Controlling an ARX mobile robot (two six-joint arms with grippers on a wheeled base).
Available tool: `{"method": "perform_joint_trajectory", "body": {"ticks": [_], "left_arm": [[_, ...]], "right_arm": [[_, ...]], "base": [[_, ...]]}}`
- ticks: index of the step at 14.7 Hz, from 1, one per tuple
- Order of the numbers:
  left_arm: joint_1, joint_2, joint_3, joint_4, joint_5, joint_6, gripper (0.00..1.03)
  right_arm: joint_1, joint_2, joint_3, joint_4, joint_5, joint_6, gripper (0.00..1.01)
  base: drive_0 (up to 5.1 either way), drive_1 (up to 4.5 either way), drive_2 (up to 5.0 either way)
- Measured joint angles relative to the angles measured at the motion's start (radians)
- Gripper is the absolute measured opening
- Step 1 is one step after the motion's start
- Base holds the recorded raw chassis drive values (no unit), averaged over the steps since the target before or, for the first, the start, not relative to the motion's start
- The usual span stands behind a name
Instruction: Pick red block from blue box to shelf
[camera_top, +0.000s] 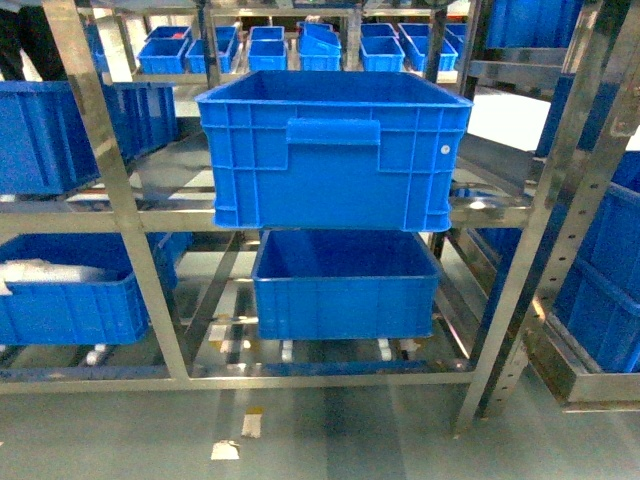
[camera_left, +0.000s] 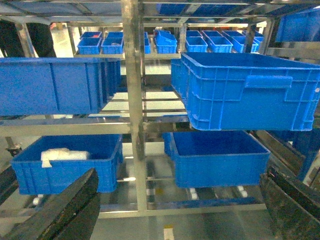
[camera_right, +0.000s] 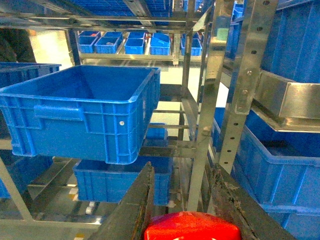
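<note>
While neither arm shows in the head view, each wrist camera looks level at the shelf (camera_top: 120, 190) with its own fingers low in the picture. The right tool (camera_right: 187, 200) is clamped on the red block (camera_right: 192, 227): its two dark fingers (camera_right: 132, 207) rise on either side of the block at the bottom edge of the view. Only the block's rounded, glossy red top shows, so its stud, long axis and heading cannot be told. It is held in front of the shelf, below and just right of a ribbed blue crate (camera_right: 82, 117) on the middle tier. The left tool (camera_left: 175, 210) stands wide apart with nothing between its fingers (camera_left: 65, 212), facing a steel upright (camera_left: 134, 100).
</note>
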Motion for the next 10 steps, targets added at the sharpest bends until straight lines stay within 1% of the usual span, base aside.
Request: {"method": "perform_joint_trajectory", "body": {"ticks": [4,10], "left_arm": [[0.0,0.0,0.0,-0.002,0.0,0.0,0.98],[0.0,0.0,0.0,-0.001,0.0,0.0,0.98]], "right_arm": [[0.0,-0.006,0.0,0.003,0.0,0.0,0.28],[0.0,-0.006,0.0,0.005,0.0,0.0,0.28]], "base": [[0.0,0.0,0.0],[0.1,4.41,-4.3]]}}
